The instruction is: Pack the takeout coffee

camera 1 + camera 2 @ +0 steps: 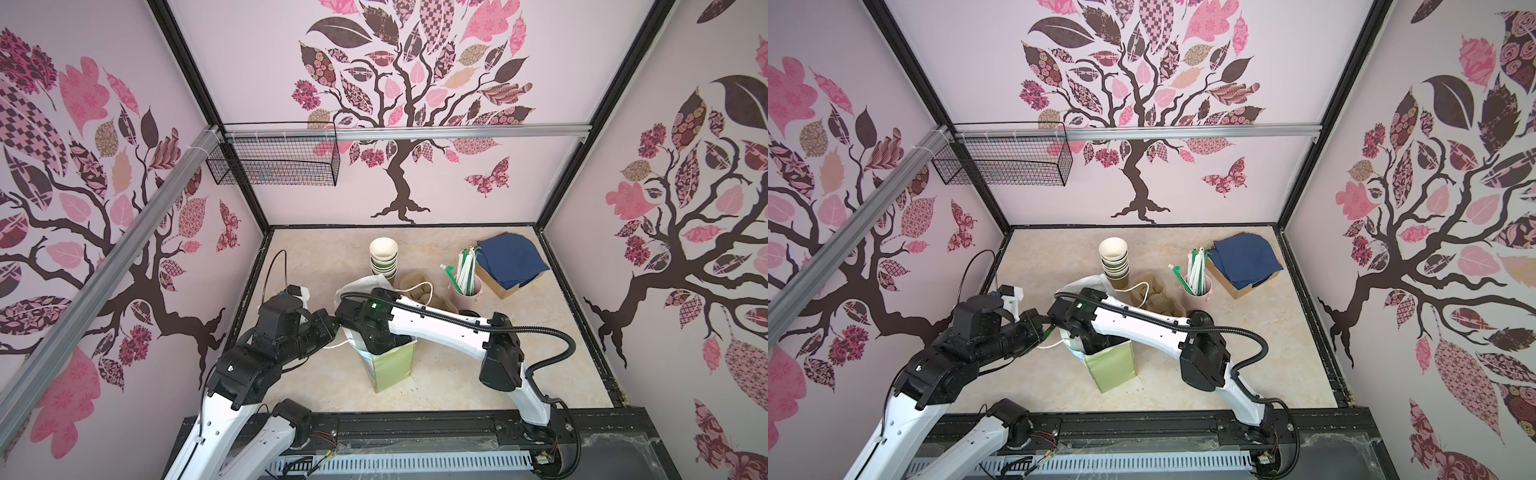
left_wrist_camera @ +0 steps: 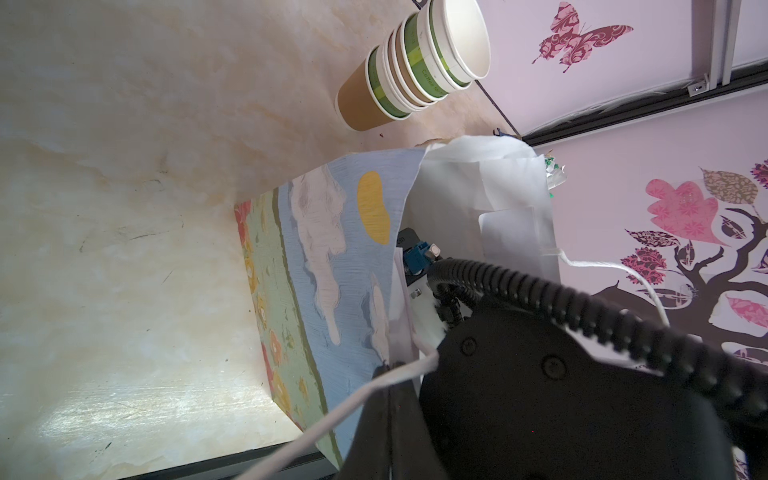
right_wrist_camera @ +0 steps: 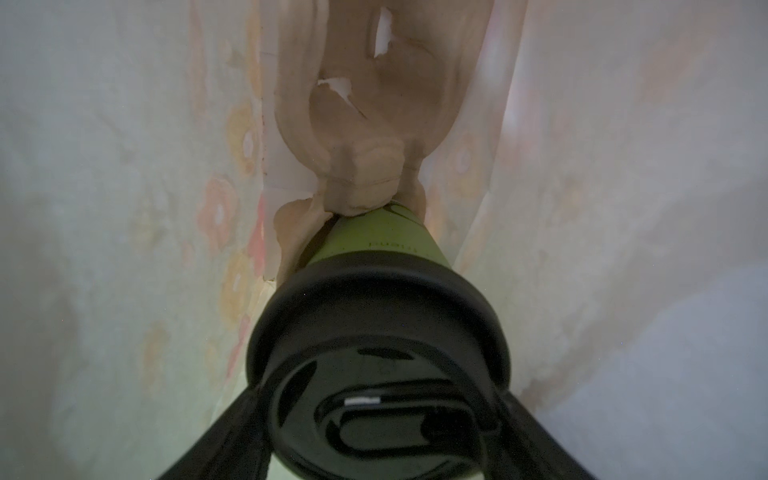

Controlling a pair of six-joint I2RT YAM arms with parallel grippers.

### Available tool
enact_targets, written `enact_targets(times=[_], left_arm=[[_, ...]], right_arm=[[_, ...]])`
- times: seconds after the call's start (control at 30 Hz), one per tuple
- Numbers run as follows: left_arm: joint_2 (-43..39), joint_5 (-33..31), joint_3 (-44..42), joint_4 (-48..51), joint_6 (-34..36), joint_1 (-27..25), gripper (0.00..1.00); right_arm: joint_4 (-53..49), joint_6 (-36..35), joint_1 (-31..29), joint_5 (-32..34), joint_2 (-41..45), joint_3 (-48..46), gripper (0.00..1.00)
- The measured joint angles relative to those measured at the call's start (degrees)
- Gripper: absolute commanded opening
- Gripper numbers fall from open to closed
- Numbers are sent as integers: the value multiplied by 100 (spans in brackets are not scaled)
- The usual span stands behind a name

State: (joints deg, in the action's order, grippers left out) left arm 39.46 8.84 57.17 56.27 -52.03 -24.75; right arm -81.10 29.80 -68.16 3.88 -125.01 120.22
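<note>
in a top view the right arm (image 1: pixel 436 320) dives into the paper bag (image 1: pixel 395 365), tip hidden; the left pincer (image 1: pixel 336 328) sits at its rim. left wrist view: that pincer is pinched shut on the bag's edge. right wrist view: the right pincer (image 3: pixel 378 392) hugs the black lid (image 3: pixel 374 299) of the takeout coffee (image 3: pixel 374 245), its base just beyond the pincer on a pulp carrier (image 3: pixel 365 166). likely light and crushable; the stiff rim under the slick lid looks the safest hold.

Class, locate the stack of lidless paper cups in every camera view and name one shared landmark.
Top view: cup stack mid-table, behind paper bag.
Top view: same spot.
Left wrist: on the table beyond the bag.
Right wrist: not in view.
Shared landmark: the paper bag.
</note>
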Motion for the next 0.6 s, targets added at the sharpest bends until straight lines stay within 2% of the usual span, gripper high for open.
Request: enact_targets(times=[0.27,0.6], left_arm=[[7,0,0,-2,4,0,0],[4,2,0,0,17,0,0]], right_arm=[[-22,74,7,-79,-20,70,80],[-15,168,4,-177,-20,138,80]])
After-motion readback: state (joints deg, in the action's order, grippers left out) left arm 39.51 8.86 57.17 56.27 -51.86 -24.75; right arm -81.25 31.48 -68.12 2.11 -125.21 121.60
